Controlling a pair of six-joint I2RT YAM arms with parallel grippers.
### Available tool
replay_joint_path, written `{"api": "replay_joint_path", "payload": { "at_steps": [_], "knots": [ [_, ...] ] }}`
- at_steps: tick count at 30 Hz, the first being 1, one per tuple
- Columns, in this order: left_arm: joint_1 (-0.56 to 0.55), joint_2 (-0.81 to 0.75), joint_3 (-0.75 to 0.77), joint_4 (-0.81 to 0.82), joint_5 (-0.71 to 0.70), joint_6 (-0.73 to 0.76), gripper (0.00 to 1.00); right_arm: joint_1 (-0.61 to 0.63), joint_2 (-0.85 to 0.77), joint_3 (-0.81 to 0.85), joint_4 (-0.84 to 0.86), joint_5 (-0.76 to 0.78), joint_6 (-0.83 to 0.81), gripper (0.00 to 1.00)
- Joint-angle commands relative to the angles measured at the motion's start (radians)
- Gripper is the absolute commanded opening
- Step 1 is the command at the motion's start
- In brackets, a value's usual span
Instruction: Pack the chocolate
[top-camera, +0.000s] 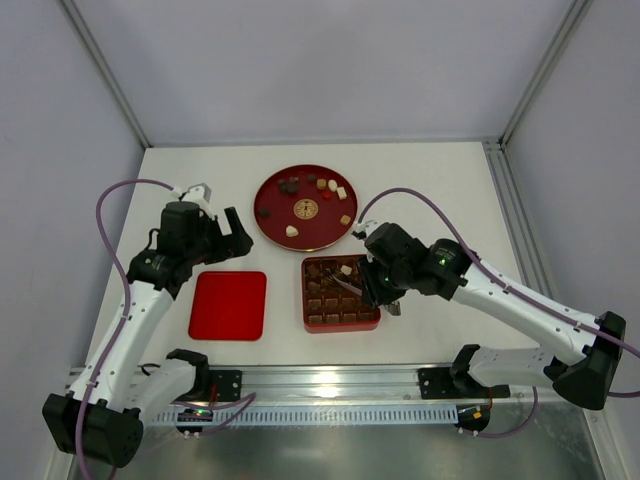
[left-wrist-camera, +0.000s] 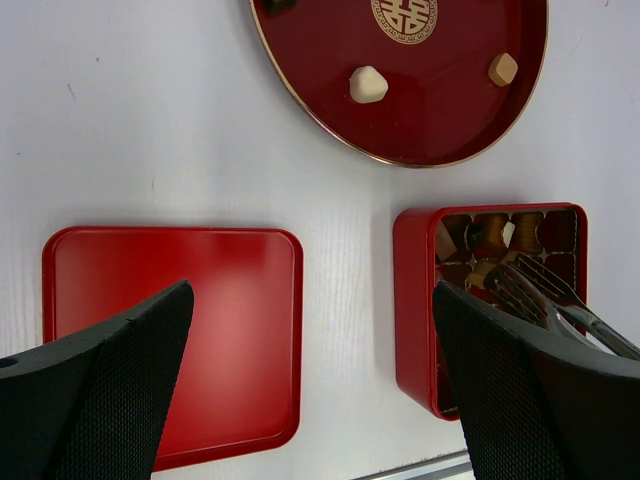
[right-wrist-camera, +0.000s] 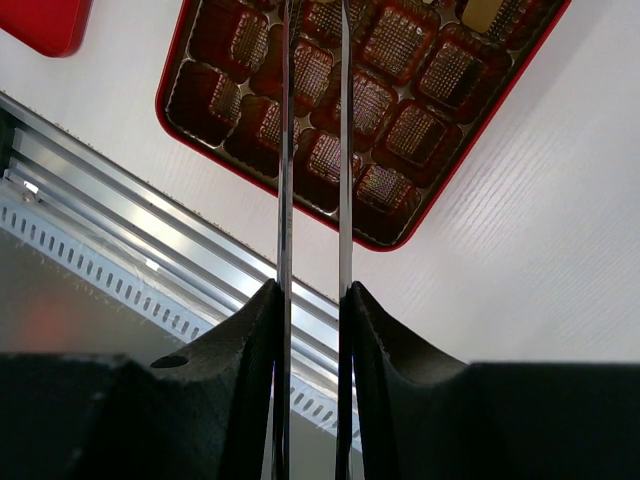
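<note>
Several chocolate pieces (top-camera: 333, 186), dark, light brown and cream, lie on the round red plate (top-camera: 262, 215). In the left wrist view a cream piece (left-wrist-camera: 368, 84) and a light brown one (left-wrist-camera: 503, 69) show on it. The square red box (top-camera: 304, 295) holds a few pieces in its far row (top-camera: 346, 269). My right gripper (top-camera: 378, 287) is shut on metal tongs (right-wrist-camera: 285, 150), whose tips (left-wrist-camera: 512, 282) hang over the box (right-wrist-camera: 385, 185). I cannot tell whether the tongs hold a piece. My left gripper (left-wrist-camera: 312, 300) is open and empty above the table.
The flat red lid (top-camera: 228, 304) lies left of the box, and also shows in the left wrist view (left-wrist-camera: 170, 330). The metal rail (right-wrist-camera: 120, 200) runs along the table's near edge, just past the box.
</note>
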Motion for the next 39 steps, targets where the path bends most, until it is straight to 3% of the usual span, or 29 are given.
{"api": "replay_joint_path", "payload": {
  "at_steps": [1,39],
  "knots": [
    [0.001,-0.016,-0.001,0.008,-0.011,0.004,1.0,0.005,-0.009,-0.003,0.037,0.013,0.013,0.35],
    [0.001,-0.013,-0.001,0.008,-0.011,0.004,1.0,0.005,-0.015,0.016,0.014,0.016,0.008,0.39]
  ]
}}
